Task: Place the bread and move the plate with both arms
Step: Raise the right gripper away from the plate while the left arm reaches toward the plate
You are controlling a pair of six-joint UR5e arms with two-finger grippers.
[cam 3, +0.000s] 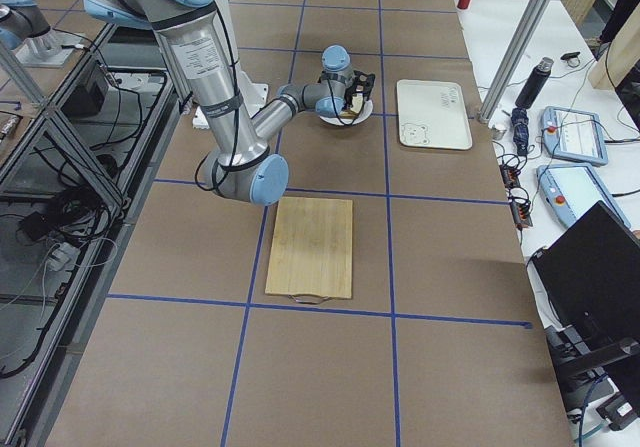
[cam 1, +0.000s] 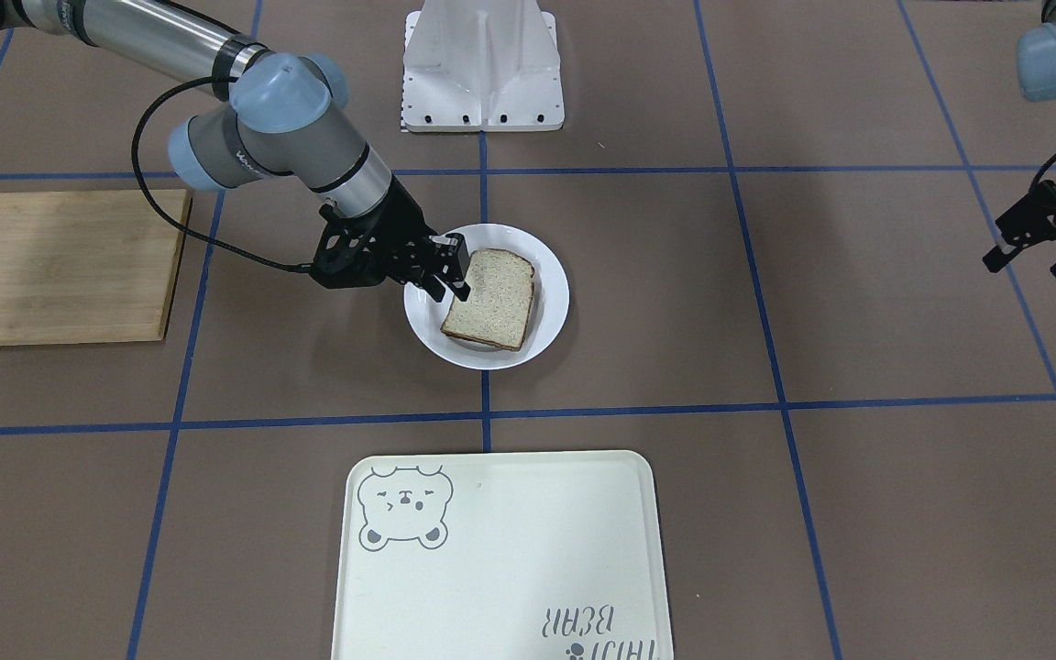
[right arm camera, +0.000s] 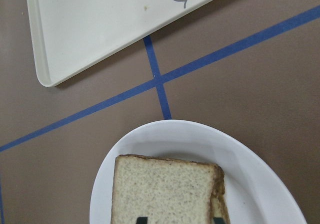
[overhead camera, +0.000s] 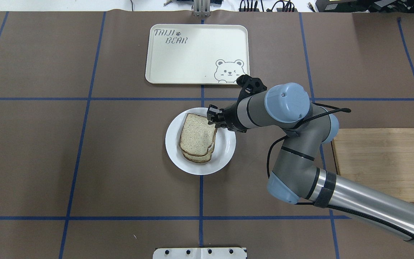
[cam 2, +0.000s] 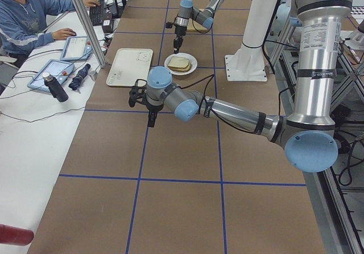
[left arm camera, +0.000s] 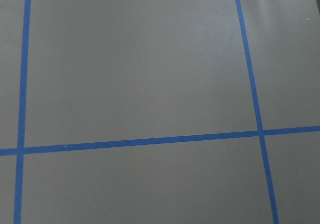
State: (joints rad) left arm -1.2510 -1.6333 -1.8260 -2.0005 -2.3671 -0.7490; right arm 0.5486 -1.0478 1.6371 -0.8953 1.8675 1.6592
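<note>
The bread [cam 1: 491, 298] lies on the white plate [cam 1: 551, 275] at the table's middle, slightly tilted. In the overhead view the bread [overhead camera: 197, 135] rests on another slice whose crust edge shows beneath it, on the plate [overhead camera: 225, 154]. My right gripper [cam 1: 455, 273] hovers at the bread's edge with fingers apart, open; it also shows in the overhead view [overhead camera: 214, 118]. The right wrist view shows the bread [right arm camera: 165, 189] and the plate [right arm camera: 250, 169], with two fingertips over the slice. My left gripper [cam 1: 1032, 246] is open and empty, far off to the side above bare table.
A cream tray with a bear drawing [overhead camera: 196, 54] lies beyond the plate on the operators' side. A wooden board [overhead camera: 383, 162] lies on the robot's right. A white mount base [cam 1: 482, 73] stands between the arms. An operator sits at a side desk.
</note>
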